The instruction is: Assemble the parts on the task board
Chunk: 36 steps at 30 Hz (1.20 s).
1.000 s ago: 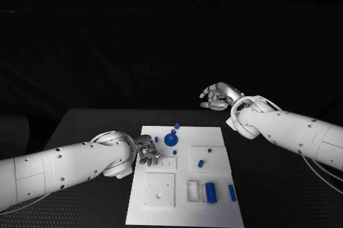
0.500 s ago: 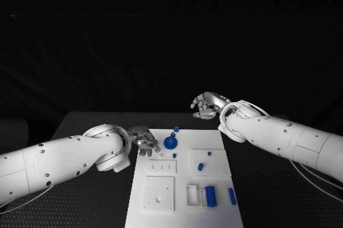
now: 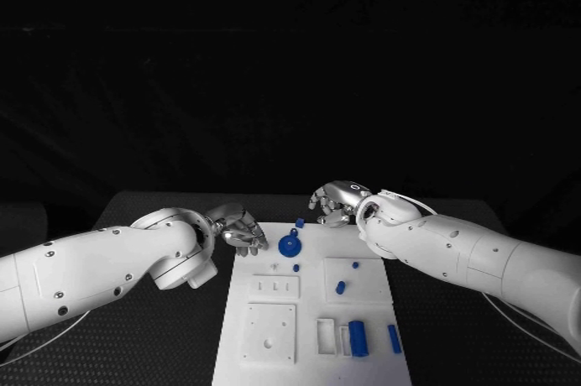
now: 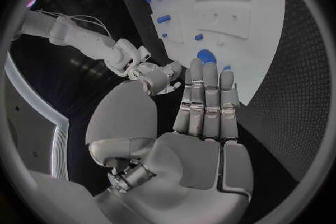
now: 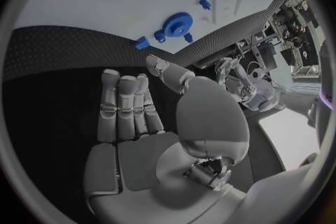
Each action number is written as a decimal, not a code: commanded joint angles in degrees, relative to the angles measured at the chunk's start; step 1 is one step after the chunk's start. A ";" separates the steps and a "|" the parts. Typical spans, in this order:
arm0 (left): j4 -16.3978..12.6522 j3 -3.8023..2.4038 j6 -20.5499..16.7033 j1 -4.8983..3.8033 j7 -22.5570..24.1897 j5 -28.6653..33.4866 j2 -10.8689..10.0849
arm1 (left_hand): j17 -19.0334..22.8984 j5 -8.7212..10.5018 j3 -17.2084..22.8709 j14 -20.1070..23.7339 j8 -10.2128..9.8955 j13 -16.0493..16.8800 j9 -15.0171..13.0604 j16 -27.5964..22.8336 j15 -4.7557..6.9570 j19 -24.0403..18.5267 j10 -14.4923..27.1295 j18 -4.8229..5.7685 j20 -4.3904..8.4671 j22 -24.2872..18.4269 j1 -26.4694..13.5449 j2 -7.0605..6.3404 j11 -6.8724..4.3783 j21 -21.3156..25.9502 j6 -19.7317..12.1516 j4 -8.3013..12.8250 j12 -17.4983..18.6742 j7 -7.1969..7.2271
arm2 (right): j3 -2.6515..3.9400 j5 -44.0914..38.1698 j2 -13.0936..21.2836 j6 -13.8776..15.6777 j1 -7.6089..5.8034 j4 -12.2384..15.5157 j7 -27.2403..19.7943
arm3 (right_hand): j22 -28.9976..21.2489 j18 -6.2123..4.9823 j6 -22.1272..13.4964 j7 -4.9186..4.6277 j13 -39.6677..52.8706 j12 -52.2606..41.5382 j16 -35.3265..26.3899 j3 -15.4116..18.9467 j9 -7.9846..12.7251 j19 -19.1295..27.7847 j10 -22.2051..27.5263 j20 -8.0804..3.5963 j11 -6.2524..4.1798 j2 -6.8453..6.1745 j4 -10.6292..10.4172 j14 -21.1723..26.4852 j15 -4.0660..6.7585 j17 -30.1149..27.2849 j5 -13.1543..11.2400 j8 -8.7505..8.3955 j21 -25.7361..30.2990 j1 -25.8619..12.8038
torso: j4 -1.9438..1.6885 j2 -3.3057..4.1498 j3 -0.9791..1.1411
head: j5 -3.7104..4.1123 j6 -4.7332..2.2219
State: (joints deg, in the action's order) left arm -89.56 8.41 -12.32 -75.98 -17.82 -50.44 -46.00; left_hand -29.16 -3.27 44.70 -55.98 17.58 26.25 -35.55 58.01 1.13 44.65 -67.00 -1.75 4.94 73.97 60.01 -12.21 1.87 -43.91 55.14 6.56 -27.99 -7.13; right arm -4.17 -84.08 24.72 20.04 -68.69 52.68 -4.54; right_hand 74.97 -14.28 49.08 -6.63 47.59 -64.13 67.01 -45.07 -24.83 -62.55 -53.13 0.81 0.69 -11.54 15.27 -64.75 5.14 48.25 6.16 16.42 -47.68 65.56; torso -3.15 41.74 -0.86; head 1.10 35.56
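The white task board (image 3: pixel 269 279) lies in the middle of the table. A blue gear (image 3: pixel 290 246) stands near its far end, with a small blue piece (image 3: pixel 299 224) just beyond it. My left hand (image 3: pixel 238 226) hovers at the board's far left corner, holding nothing. In the left wrist view its fingers (image 4: pixel 205 102) lie straight, side by side, over the gear (image 4: pixel 205 56). My right hand (image 3: pixel 336 203) hangs just past the board's far edge, empty too; its fingers (image 5: pixel 127 106) are half curled over the dark table, short of the gear (image 5: pixel 178 25).
More blue parts sit on the board: a small peg (image 3: pixel 295 267), two pieces (image 3: pixel 340 287) on the right block, and a cylinder (image 3: pixel 358 336) and bar (image 3: pixel 394 338) near the front. Black table (image 3: pixel 145 210) surrounds the board.
My right hand has come down and to the left, toward the board's far edge. My left hand has moved from the board's left side up to its far left corner.
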 commanded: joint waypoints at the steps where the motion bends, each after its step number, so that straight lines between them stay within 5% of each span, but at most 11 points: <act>1: -0.18 -0.03 -5.30 -0.30 5.75 3.85 -0.54 | 0.07 0.19 -0.13 0.24 0.30 -0.07 0.05 -0.20 0.01 -0.19 0.30 0.59 2.00 -0.05 0.34 -0.02 0.00 0.18 -0.33 0.34 0.19 0.03 | -0.13 -5.88 -0.73 0.29 0.23 -0.99 -2.35 | 1.21 -0.72 -0.05 0.38 -0.06 -0.24 0.23 0.02 0.04 -0.35 0.06 0.04 -0.33 -0.01 0.27 0.06 0.30 -0.03 -0.07 0.08 -0.37 0.73 | -0.76 0.21 -0.43 | 0.37 -0.25; 14: -0.67 -0.02 -7.58 -0.79 8.76 6.87 -1.42 | 0.49 0.15 0.18 0.25 0.61 -0.81 0.24 -1.61 -0.61 -0.37 0.78 0.35 1.32 -0.10 4.09 -0.60 0.56 1.14 -0.77 1.70 1.85 -0.13 | -0.87 -8.24 -2.60 1.12 0.40 -3.44 -2.26 | 1.21 -0.72 -3.35 3.18 -0.55 -0.82 1.04 -1.94 0.35 -0.47 0.07 -0.23 -1.52 -0.48 0.54 0.18 1.30 0.00 -1.29 -0.68 -1.04 1.85 | -2.00 0.97 -1.34 | 1.42 -1.11; 24: -1.41 -0.02 -8.05 -1.02 9.37 7.65 -1.78 | 0.50 0.13 0.13 0.20 0.67 -0.88 0.29 -1.78 -0.67 -0.35 0.70 0.34 1.24 -0.10 4.33 -0.50 0.59 1.29 -0.82 1.60 2.03 -0.14 | -1.74 -9.45 -3.22 0.18 0.54 -5.19 -1.92 | 1.21 -0.72 -4.80 3.85 -0.73 -1.02 1.28 -2.48 0.36 -0.41 0.19 -0.29 -1.56 -0.45 0.51 0.32 1.34 0.00 -1.94 -0.89 -1.28 2.21 | -2.98 1.69 -1.97 | 1.92 -1.36; 36: -1.21 -0.02 -8.28 -1.34 9.58 8.38 -1.72 | 0.50 0.11 -0.13 0.11 0.76 -0.99 0.41 -2.05 -0.78 -0.28 0.58 0.34 1.10 -0.07 4.21 -0.34 0.64 1.55 -0.94 0.94 2.38 -0.20 | -1.79 -9.98 -3.62 -0.34 0.53 -5.86 -1.64 | 1.23 -0.72 -5.13 4.56 -0.81 -1.17 1.46 -3.12 0.23 -0.27 0.33 -0.25 -1.53 0.05 0.34 0.43 1.32 0.03 -2.03 -0.68 -1.44 2.29 | -3.39 2.37 -2.53 | 2.21 -1.55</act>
State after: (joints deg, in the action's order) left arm -90.69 8.42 -19.93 -77.07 -9.31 -43.03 -47.85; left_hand -28.74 -3.27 44.56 -56.00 18.15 25.34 -35.19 56.32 0.70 44.64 -66.22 -1.74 4.92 73.91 63.86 -12.58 2.25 -42.58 54.64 7.70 -25.89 -7.25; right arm -5.93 -92.84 21.26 20.57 -68.18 46.99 -6.18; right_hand 74.95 -15.44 44.12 -2.18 46.83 -65.01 68.10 -47.85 -24.54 -62.75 -53.04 0.62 -0.62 -11.61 15.49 -64.57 6.14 48.26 4.44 15.93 -48.80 67.45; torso -6.39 43.85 -3.18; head 3.21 34.11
